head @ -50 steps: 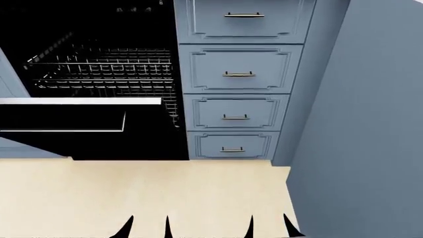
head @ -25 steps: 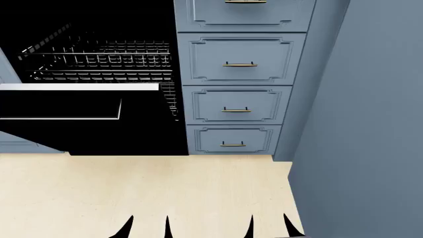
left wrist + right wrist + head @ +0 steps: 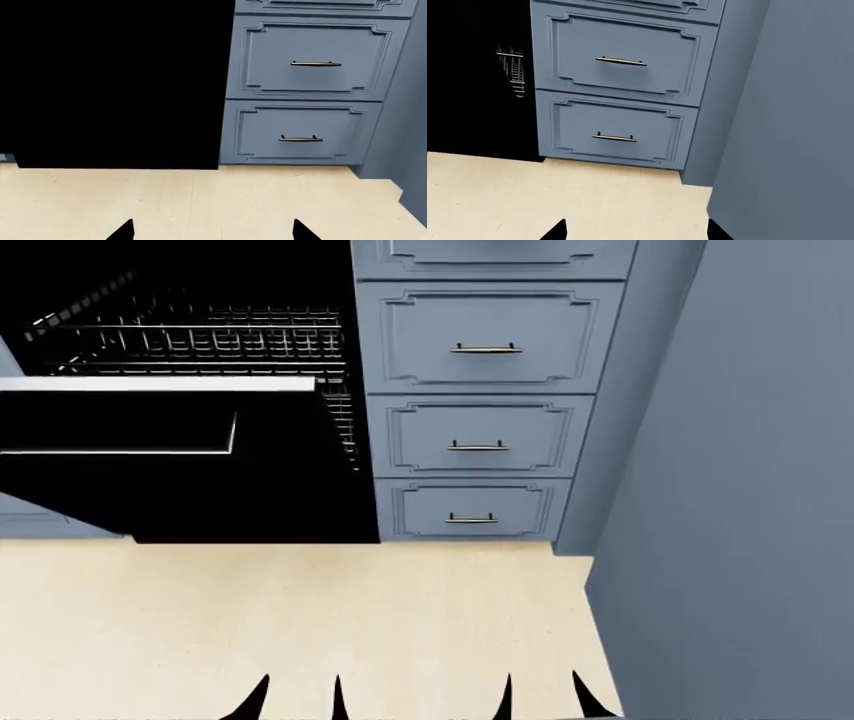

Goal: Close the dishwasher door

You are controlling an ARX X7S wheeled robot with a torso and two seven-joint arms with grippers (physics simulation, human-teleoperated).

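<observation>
A pale cream wood-look floor (image 3: 294, 620) runs up to a wall of blue-grey cabinets, with a tall plain blue-grey panel (image 3: 747, 490) filling the right side of the head view. The dishwasher door (image 3: 147, 445), a glossy black panel with a silver edge strip and a long silver bar handle (image 3: 127, 451), hangs lowered and open at the left, above the floor. Behind it, the wire dish rack (image 3: 200, 340) shows inside the dark cavity. Just beside it to the right is a column of panelled drawer fronts (image 3: 478, 430) with small brass handles. Low in the head view, the left gripper (image 3: 296, 698) and right gripper (image 3: 545, 695) each show two dark fingertips spread apart, holding nothing, well apart from the door.
</observation>
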